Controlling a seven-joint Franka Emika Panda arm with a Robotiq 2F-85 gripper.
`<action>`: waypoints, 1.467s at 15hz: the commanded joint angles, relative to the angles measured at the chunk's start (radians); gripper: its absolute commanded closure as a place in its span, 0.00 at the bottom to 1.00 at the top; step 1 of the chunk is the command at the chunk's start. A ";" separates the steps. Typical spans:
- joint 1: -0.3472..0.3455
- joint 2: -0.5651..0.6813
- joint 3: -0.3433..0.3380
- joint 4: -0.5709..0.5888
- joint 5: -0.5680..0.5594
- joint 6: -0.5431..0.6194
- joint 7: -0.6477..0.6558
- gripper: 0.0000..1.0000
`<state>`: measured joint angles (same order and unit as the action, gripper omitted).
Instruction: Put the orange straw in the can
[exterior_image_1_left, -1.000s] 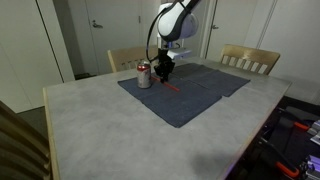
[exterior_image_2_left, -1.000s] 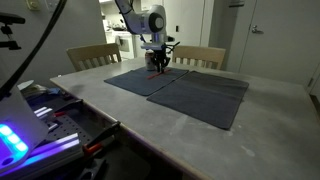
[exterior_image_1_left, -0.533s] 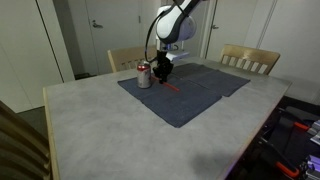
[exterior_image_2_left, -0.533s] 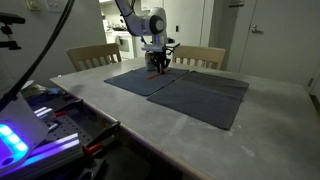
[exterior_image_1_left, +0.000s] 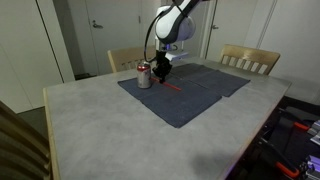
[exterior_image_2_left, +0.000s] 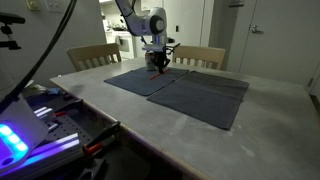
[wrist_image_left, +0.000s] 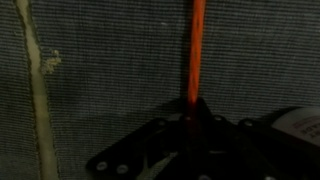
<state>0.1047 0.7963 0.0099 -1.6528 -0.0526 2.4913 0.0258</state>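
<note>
Claw (wrist_image_left: 190, 115) is clenched partway along the orange straw (wrist_image_left: 195, 50), which is laid flat on the dark cloth (wrist_image_left: 100, 80), stretching ahead. A grip partway along is judged chosen so it can be tipped upright into the can (exterior_image_1_left: 144, 75) close beside.

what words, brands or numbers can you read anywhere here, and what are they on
No text can be read in any view.
can: it has a red label band, but any print is too small and blurred to read.
orange straw: no print shows.
grey mat: no print shows.
</note>
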 joint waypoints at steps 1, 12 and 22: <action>-0.019 0.019 0.016 0.026 0.007 -0.015 -0.025 0.98; -0.012 -0.006 0.001 0.006 0.003 -0.048 0.007 0.98; -0.030 -0.059 0.020 -0.052 -0.048 -0.136 -0.162 0.98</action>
<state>0.0995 0.7830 0.0074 -1.6546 -0.0710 2.4023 -0.0534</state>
